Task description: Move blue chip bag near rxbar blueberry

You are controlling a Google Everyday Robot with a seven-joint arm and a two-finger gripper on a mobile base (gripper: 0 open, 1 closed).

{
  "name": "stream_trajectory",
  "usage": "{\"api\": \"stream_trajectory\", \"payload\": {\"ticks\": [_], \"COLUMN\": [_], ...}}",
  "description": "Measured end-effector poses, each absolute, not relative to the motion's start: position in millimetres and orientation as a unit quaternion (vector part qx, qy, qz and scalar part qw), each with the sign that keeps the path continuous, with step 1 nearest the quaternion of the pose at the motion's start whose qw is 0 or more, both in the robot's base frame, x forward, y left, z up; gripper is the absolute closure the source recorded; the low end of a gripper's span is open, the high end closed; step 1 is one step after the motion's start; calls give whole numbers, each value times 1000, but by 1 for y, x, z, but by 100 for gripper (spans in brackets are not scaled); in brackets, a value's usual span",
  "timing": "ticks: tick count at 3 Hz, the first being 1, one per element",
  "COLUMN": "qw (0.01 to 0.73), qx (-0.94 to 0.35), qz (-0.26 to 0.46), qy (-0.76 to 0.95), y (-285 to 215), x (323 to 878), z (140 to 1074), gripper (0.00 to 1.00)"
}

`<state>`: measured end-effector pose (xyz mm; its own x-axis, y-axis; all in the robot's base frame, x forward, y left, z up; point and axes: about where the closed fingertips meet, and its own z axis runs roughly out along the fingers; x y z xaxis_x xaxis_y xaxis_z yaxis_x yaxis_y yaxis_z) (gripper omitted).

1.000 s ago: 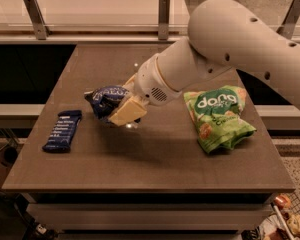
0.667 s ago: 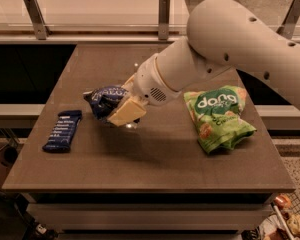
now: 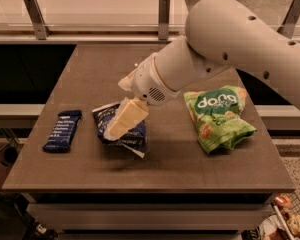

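The blue chip bag, a dark navy foil bag with pale edges, is at the table's middle left, resting on the surface. My gripper is open above it, with one pale finger over the bag's top. The rxbar blueberry, a slim flat dark blue bar, lies near the table's left edge, about a hand's width left of the bag. My arm reaches in from the upper right.
A larger bright green chip bag lies on the right side of the brown table. A rail with metal posts runs behind the table. The table's edges drop off at left and front.
My gripper has opened and released the blue chip bag onto the table, beside the rxbar. The rxbar and the green bag have not moved.
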<state>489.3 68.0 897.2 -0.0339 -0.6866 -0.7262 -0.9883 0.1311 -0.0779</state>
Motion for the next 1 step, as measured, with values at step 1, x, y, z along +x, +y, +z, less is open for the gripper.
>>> {"api": "stream_trajectory", "payload": {"ticks": [1], "qw": [322], "qx": [-616], "qz": [234], "qy": [680], "y": [68], "x": [489], "z": [897], "gripper": [0]}}
